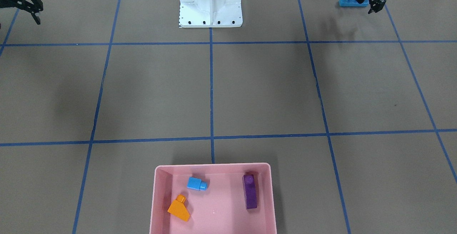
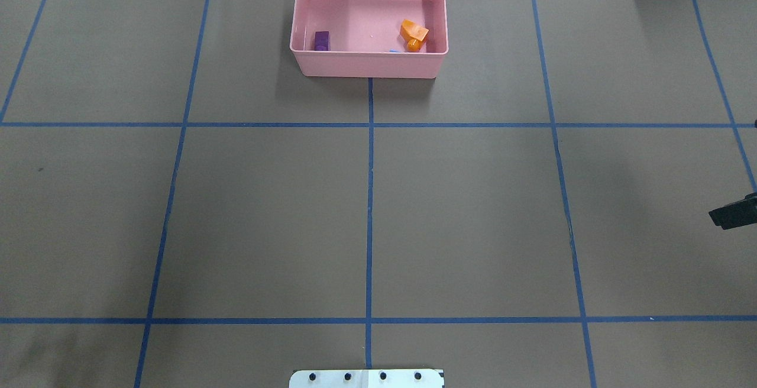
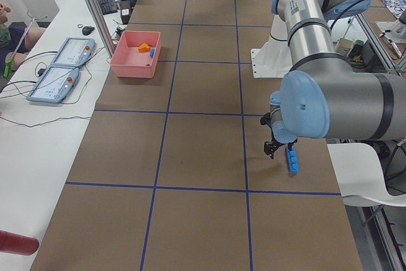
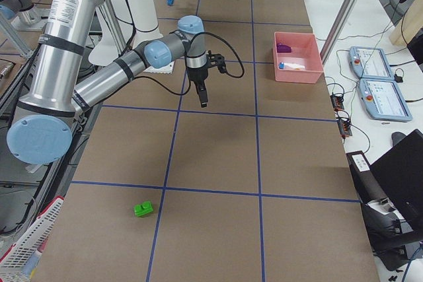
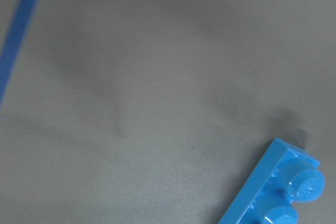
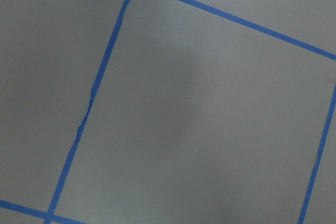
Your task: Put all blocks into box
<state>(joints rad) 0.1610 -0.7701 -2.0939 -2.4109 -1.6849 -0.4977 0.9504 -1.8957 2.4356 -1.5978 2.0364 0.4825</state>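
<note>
By the left gripper (image 1: 377, 5): the long blue brick (image 1: 348, 1), on the table well apart from the pink box (image 1: 212, 164).
Jaws look apart and empty; the brick lies just beside them toward the table's middle, its long axis along the table, and the left arm is nearer.

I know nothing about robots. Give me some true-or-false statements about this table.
1. The orange block, the purple block and the small blue block lie in the pink box. True.
2. The green block is in the box too. False: the green block sits on the table, far from it.
3. The long blue block lies on the table beside the left tool. True.
4. The box touches the white base. False: it stands well apart from the white base.
</note>
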